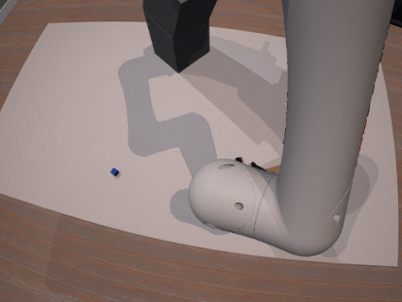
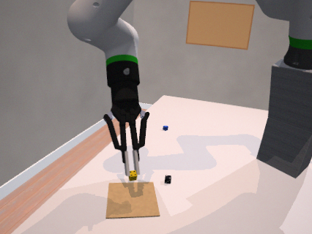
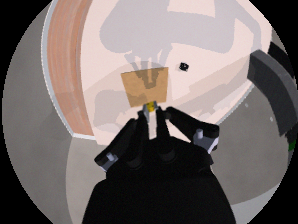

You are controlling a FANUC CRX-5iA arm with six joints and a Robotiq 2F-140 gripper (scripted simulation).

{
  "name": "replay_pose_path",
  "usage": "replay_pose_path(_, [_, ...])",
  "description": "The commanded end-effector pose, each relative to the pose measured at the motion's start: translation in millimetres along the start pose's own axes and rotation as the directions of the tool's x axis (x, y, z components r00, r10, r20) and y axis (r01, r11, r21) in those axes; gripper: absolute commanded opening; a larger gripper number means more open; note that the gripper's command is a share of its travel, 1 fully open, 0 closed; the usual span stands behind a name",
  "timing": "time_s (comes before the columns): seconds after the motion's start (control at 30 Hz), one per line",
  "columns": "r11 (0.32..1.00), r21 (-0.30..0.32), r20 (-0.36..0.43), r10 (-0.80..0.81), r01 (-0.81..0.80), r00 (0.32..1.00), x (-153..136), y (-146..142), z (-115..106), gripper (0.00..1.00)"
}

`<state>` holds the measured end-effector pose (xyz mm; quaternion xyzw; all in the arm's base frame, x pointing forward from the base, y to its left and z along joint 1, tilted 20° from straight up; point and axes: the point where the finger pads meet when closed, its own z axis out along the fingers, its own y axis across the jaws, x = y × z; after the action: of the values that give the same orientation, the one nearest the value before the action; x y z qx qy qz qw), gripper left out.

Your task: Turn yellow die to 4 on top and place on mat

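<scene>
Yellow die (image 2: pixel 132 175) (image 3: pixel 150 106), a small pip-marked cube.

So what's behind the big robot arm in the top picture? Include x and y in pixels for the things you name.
An edge of the mat (image 1: pixel 275 169) (image 2: pixel 132 210) (image 3: pixel 135 90) peeks out beside the arm (image 1: pixel 326 118). The arm covers the rest, so the top view can't show what's there.

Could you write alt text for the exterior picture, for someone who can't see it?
A robot's gripper holds a yellow die above a pale table. A square brown mat, a black die and a blue die lie below.
</scene>
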<state>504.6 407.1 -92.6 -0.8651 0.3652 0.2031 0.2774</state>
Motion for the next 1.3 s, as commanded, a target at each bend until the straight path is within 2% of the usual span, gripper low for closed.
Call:
replay_pose_path(0.0, [1.0, -0.007, 0.055, 0.004, -0.004, 0.999, 2, 1, 2, 0.18])
replay_pose_path(0.2, [1.0, -0.004, 0.237, 0.002, -0.001, 0.971, 5, 0, 1, 0.18])
replay_pose_path(0.3, [1.0, -0.001, 0.255, 0.0, 0.001, 0.967, 5, 0, 1, 0.18])
replay_pose_path(1.27, [1.0, 0.0, 0.258, -0.001, 0.001, 0.966, 12, 0, 6, 0.18])
